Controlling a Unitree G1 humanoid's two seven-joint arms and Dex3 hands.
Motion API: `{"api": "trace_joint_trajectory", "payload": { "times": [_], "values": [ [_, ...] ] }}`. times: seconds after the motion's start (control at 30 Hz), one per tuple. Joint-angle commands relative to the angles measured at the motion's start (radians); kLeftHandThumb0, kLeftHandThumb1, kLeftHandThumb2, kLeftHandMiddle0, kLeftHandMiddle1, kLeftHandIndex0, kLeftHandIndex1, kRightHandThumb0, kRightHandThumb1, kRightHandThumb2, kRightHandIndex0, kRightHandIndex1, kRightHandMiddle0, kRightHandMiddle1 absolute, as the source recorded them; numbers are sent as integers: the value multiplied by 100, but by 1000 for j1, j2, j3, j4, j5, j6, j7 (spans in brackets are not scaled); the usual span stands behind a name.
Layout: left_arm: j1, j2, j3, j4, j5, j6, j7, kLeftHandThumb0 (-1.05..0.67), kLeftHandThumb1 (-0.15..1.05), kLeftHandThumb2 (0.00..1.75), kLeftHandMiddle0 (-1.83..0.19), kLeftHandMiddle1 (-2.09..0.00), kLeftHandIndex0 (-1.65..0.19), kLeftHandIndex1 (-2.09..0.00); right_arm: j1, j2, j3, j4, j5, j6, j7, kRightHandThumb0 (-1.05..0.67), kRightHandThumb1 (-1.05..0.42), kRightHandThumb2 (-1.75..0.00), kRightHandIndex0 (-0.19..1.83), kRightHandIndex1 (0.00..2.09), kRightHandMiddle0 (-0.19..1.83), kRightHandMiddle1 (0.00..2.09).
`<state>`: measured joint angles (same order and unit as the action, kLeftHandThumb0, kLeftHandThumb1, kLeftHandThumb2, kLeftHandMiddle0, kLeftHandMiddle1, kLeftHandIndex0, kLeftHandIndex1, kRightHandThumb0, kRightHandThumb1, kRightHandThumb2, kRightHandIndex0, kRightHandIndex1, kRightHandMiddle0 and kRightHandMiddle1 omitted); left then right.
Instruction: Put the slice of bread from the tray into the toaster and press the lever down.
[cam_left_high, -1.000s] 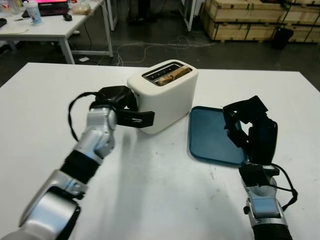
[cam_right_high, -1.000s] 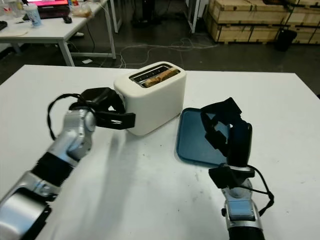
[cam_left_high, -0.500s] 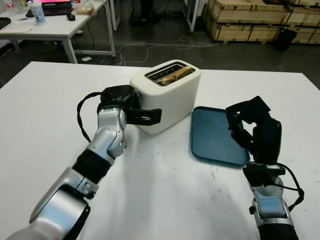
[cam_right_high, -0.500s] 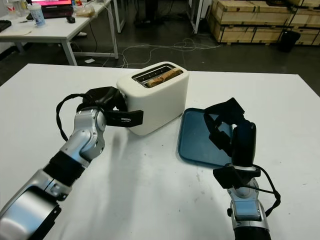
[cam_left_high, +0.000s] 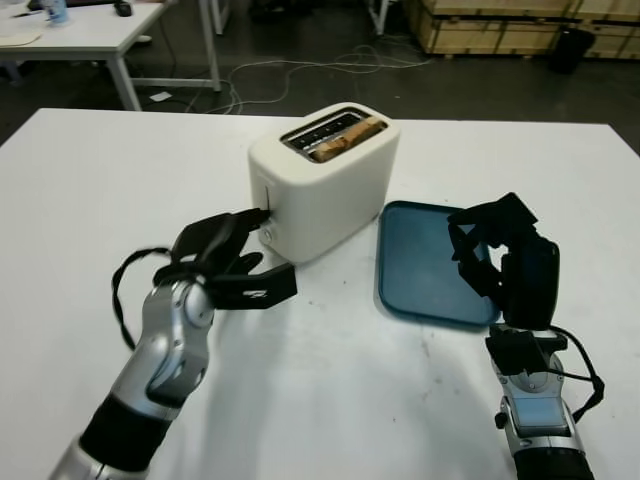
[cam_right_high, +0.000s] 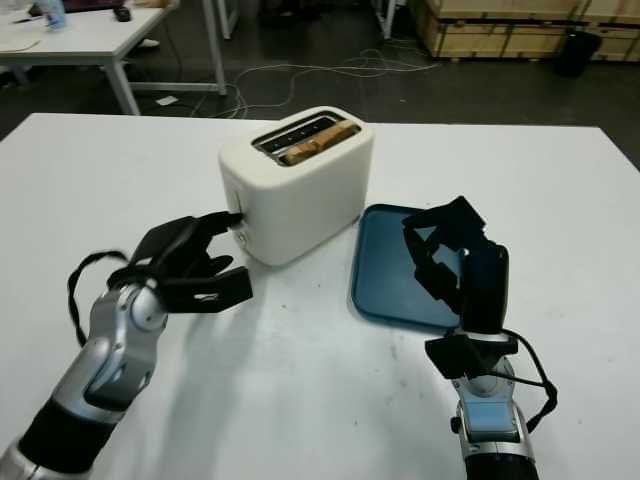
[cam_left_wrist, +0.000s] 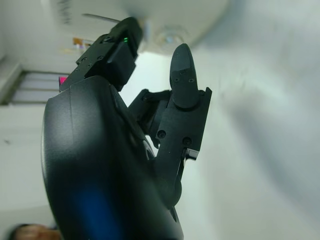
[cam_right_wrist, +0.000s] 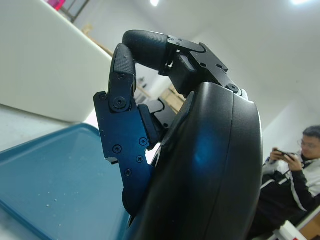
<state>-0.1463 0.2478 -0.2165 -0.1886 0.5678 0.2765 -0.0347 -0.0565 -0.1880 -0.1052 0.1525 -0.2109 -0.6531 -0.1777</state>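
The white toaster (cam_left_high: 325, 185) stands at the middle of the table with the slice of bread (cam_left_high: 346, 140) sitting in its near slot, its brown top edge showing. My left hand (cam_left_high: 245, 262) is open and low at the toaster's left end face, its upper fingertips (cam_left_high: 252, 216) reaching to the dark lever (cam_left_high: 264, 212) slot there. The blue tray (cam_left_high: 425, 265) to the right of the toaster holds nothing. My right hand (cam_left_high: 488, 245) is raised over the tray's near right corner, its fingers (cam_right_wrist: 125, 100) curled and holding nothing.
White tabletop (cam_left_high: 340, 390) lies between my arms. Beyond the table's far edge are another desk (cam_left_high: 90, 30), floor cables (cam_left_high: 300, 75) and wooden crates (cam_left_high: 500, 20). A seated person (cam_right_wrist: 300, 180) appears in the right wrist view.
My left hand has drawn back toward me, with the forearm swinging down. The right hand has stayed in place.
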Motion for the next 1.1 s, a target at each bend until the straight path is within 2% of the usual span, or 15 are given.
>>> {"api": "trace_joint_trajectory", "payload": {
  "times": [0.0,0.07,0.17,0.23,0.33,0.37,0.47,0.6,0.73,0.9,1.0,1.07],
  "values": [
    [-17,-77,76,-46,-134,-268,151,-29,92,50,-87,-174,-76,0,-10,17,7,-6,1,-4,-5,-35,-92,-37,86,175,71,138],
    [-26,-77,127,-31,-175,-311,180,-30,92,54,-91,-174,-77,-1,-14,19,9,-5,-2,5,-5,-34,-92,-38,87,175,67,149],
    [-57,-54,200,5,-235,-393,190,-29,92,57,-98,-175,-91,-8,-42,33,14,38,2,8,-9,-33,-92,-38,88,175,57,171],
    [-81,-44,235,26,-255,-428,195,-28,92,56,-87,-175,-102,-15,-67,45,17,73,20,23,-3,-34,-92,-39,88,175,54,174],
    [-106,-44,274,42,-305,-458,187,-28,92,52,-62,-173,-105,-24,-112,59,18,110,38,70,2,-37,-92,-40,87,175,53,174],
    [-106,-46,281,41,-318,-460,184,-28,92,49,-58,-170,-98,-37,-125,62,17,116,47,83,5,-37,-92,-39,87,175,54,174],
    [-87,-64,294,35,-360,-463,180,-31,92,44,-55,-155,-66,-94,-163,60,12,138,59,110,8,-34,-92,-39,85,175,54,175],
    [-43,-103,305,31,-413,-481,184,-36,92,34,-58,-148,-58,-114,-211,61,-5,186,88,98,2,-33,-92,-36,83,175,64,147],
    [14,-154,306,33,-419,-486,216,-35,92,26,-58,-159,-56,-127,-232,64,-22,184,100,112,-11,-32,-92,-33,82,172,70,123],
    [79,-214,278,46,-365,-468,274,-40,92,31,-60,-174,-51,-148,-240,62,-32,165,107,134,-11,-32,-92,-30,85,155,81,91],
    [91,-241,266,56,-374,-459,276,-43,92,32,-70,-174,-46,-169,-238,62,-33,142,119,162,0,-31,-92,-28,87,147,85,83],
    [90,-244,262,68,-369,-468,274,-43,92,33,-74,-175,-46,-173,-236,63,-32,131,121,171,-1,-31,-92,-26,89,143,88,77]
  ]
}}
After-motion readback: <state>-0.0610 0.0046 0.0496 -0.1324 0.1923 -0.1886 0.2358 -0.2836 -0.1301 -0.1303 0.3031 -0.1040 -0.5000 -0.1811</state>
